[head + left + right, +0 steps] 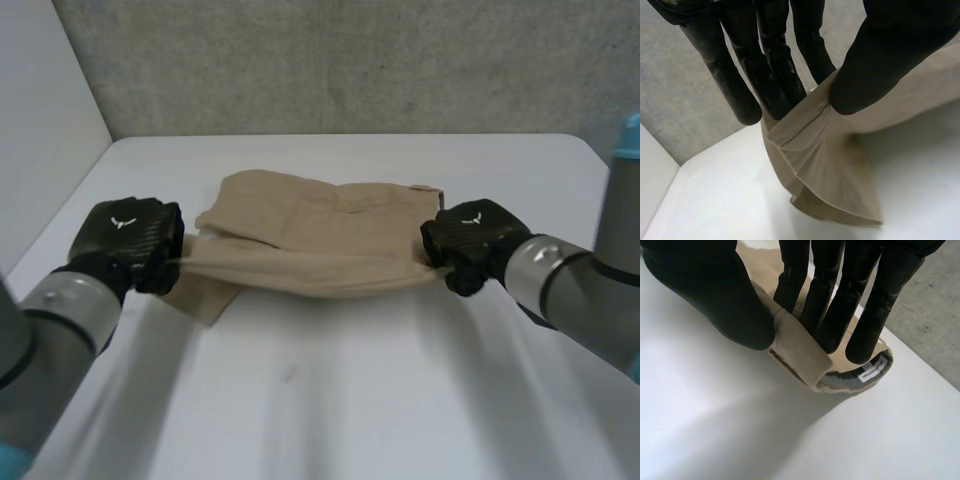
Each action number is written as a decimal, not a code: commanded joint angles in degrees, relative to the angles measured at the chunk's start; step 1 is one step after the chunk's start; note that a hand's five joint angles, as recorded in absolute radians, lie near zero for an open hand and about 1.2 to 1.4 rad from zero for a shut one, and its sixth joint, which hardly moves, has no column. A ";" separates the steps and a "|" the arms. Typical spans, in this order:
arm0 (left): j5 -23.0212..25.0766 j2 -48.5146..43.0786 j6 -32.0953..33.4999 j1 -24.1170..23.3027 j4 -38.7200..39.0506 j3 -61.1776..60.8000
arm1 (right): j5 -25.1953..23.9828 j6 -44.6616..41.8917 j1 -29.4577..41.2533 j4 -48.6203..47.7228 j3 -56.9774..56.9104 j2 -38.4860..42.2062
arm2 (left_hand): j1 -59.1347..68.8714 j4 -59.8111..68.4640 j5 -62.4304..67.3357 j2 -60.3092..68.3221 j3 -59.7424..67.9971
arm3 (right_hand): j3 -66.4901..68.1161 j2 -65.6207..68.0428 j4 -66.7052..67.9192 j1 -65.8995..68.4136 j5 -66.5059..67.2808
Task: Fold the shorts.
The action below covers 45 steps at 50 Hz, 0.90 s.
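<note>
Head view: we see the tan shorts (330, 215) toward the far edge of the tabletop (330, 400), their near side stretched between left hand (130, 240) and right hand (470, 238), a fold in hand, open room at the near edge. Left wrist view: fingers (775, 75) pinch a hem against the thumb. Right wrist view: the fingers pinch what may be the waistband; next, both ends should travel together.

Robot, 2 pcs: left arm (50, 330), right arm (575, 285), grey w/ silver wrist bands, lt-blue caps (628, 138). Ends: left hand (128, 238), right hand (472, 240), black, glossy fingers, white logo ea.
</note>
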 commanded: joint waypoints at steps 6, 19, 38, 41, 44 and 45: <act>5.03 9.99 9.47 -0.48 -22.39 -8.19 | 1.81 -19.03 -2.03 19.57 9.40 -8.84 | 15.59 11.78 14.65 11.66 12.02 | 11.68 12.88 11.82 26.37 13.36; 10.47 17.73 9.74 -0.83 -27.96 -7.23 | 0.94 -19.75 -5.73 18.01 12.73 -21.07 | 15.59 11.78 14.65 11.66 12.02 | 11.68 12.88 11.82 26.37 13.36; 9.78 -5.64 10.71 -0.92 -9.16 8.04 | 1.73 -17.48 -7.32 5.89 4.67 -9.91 | 15.59 11.78 14.65 11.66 12.02 | 11.68 12.88 11.82 26.37 13.36; 5.83 -8.63 10.71 -0.92 -3.53 18.67 | 2.43 -11.33 -6.00 2.37 -5.34 -7.19 | 15.59 11.78 14.65 11.66 12.02 | 11.68 12.88 11.82 26.37 13.36; -0.22 -9.17 10.62 -1.45 1.47 28.93 | 3.57 -5.45 -4.16 -1.48 -14.73 -7.18 | 15.59 11.78 14.65 11.66 12.02 | 11.68 12.88 11.82 26.37 13.36; -1.64 -9.16 10.54 -1.54 2.53 31.16 | 3.84 -4.38 -3.80 -2.63 -16.60 -7.18 | 15.59 11.78 14.65 11.66 12.02 | 11.68 12.88 11.82 26.37 13.36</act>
